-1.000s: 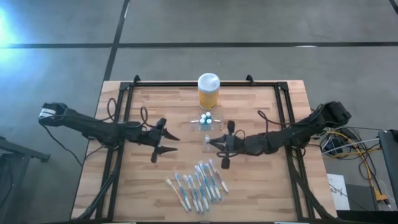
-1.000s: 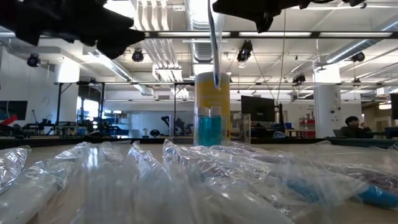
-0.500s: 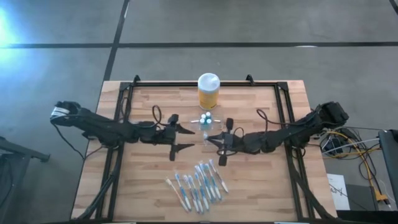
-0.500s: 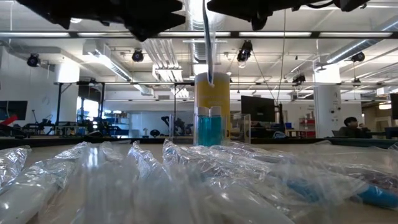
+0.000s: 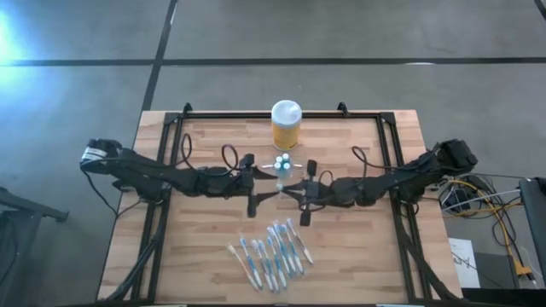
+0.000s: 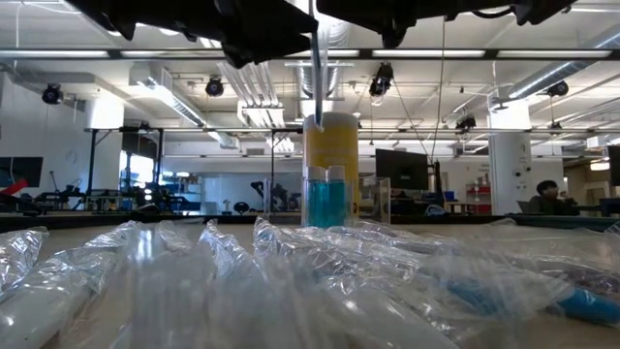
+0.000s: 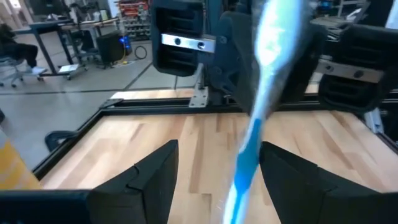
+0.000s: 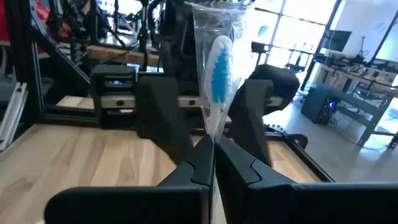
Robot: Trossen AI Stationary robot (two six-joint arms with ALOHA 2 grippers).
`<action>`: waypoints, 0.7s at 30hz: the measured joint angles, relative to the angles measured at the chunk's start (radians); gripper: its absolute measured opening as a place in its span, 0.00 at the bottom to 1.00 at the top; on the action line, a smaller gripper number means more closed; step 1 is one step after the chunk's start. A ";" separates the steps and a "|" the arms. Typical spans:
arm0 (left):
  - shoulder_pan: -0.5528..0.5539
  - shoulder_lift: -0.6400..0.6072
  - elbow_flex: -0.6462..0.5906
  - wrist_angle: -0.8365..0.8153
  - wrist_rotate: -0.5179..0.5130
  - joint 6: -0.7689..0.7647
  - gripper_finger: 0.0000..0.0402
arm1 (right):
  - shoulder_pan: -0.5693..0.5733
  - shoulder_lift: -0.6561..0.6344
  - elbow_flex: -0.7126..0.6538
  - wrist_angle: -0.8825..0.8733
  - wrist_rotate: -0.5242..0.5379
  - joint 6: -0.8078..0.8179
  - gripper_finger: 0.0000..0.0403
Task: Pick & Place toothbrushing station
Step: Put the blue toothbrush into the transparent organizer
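My right gripper [image 5: 292, 189] is over the table's middle, shut on a clear-wrapped blue-and-white toothbrush [image 8: 216, 68]. That toothbrush also shows in the low view [image 6: 316, 78]. My left gripper [image 5: 270, 188] faces it from the left and is open. Its fingers [image 7: 155, 180] stand on either side of the toothbrush [image 7: 255, 118] with a gap on each side. The toothbrushing station [image 5: 281, 162] is a small clear holder with blue-white pieces. It stands on the wood just in front of the yellow jar [image 5: 286, 124]. My right gripper pinches the toothbrush's clear wrapper [image 8: 210, 134] between its two fingers, below the brush head. The fingers lie level and come from the table's right, across the brush. The toothbrush stands upright with its head above the fingers, and its lower part [image 6: 317, 107] hangs clear of the table.
Several wrapped toothbrushes [image 5: 271, 251] lie side by side near the table's front, filling the low view's foreground [image 6: 291, 281]. A black frame [image 5: 175, 128] runs round the tabletop. A person [image 6: 547, 197] sits in the room far behind.
My left gripper has moved toward the table's right and slightly up, up to the toothbrush held by my right gripper. Its fingers now stand on either side of the toothbrush. The toothbrush stays upright in my right gripper.
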State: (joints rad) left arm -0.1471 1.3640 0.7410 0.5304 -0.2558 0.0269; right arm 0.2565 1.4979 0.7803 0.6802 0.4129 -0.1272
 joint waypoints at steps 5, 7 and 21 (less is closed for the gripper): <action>0.010 0.000 -0.005 -0.001 0.001 0.000 0.57 | -0.006 0.021 0.000 0.033 -0.003 -0.001 0.02; 0.015 0.000 -0.005 0.000 0.011 0.000 0.56 | -0.007 0.030 0.000 0.042 -0.003 -0.003 0.02; 0.028 0.000 0.016 -0.024 0.139 0.008 0.15 | -0.008 0.038 0.000 0.057 -0.003 0.001 0.02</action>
State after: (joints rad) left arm -0.1188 1.3643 0.7567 0.5067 -0.1165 0.0349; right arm 0.2481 1.5364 0.7803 0.7372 0.4099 -0.1261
